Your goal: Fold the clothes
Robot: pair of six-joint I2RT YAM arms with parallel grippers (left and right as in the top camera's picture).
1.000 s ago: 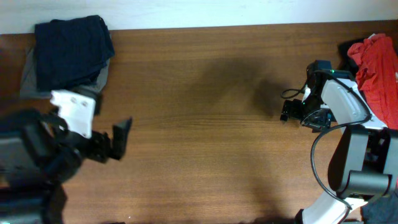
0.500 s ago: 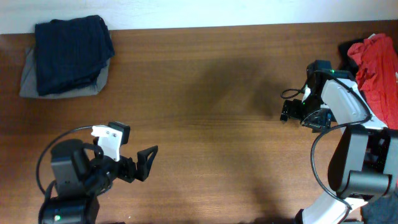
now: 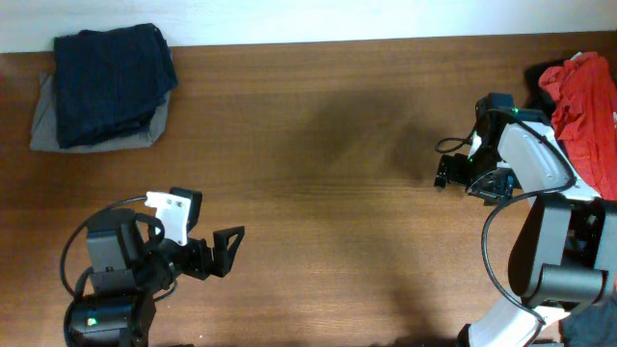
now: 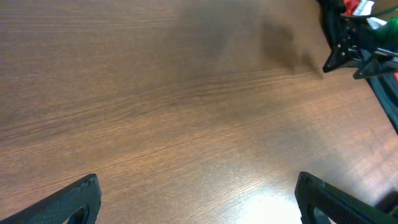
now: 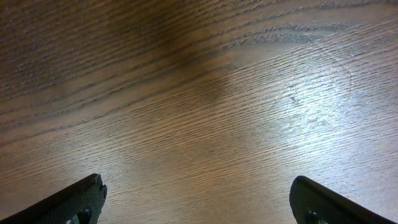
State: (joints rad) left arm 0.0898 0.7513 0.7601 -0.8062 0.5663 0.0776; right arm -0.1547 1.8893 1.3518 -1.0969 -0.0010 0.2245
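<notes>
Upper left of the overhead frame: a folded dark navy-blue cloth garment [image 3: 114, 82], lying on a flat grey-khaki cloth garment [image 3: 40, 133] whose edges peek out at the left and below. Far right edge, beside the right arm's base: a crumpled red cloth garment [image 3: 586, 101], not folded. Between them, a broad brown wood-grain counter [image 3: 318, 125]. Lower left of that frame: the left fingers [image 3: 231, 238], black, spread wide, gripping nothing, pointing toward the right. Same in the left wrist view, with the two tips at the bottom corners and only counter between them. Right of centre: the right fingers [image 3: 442, 178], also spread wide and empty, pointing straight down at the counter. In the right wrist view, black tips at both lower corners over wood grain. Touched by neither set of fingers: any of the three garments.
</notes>
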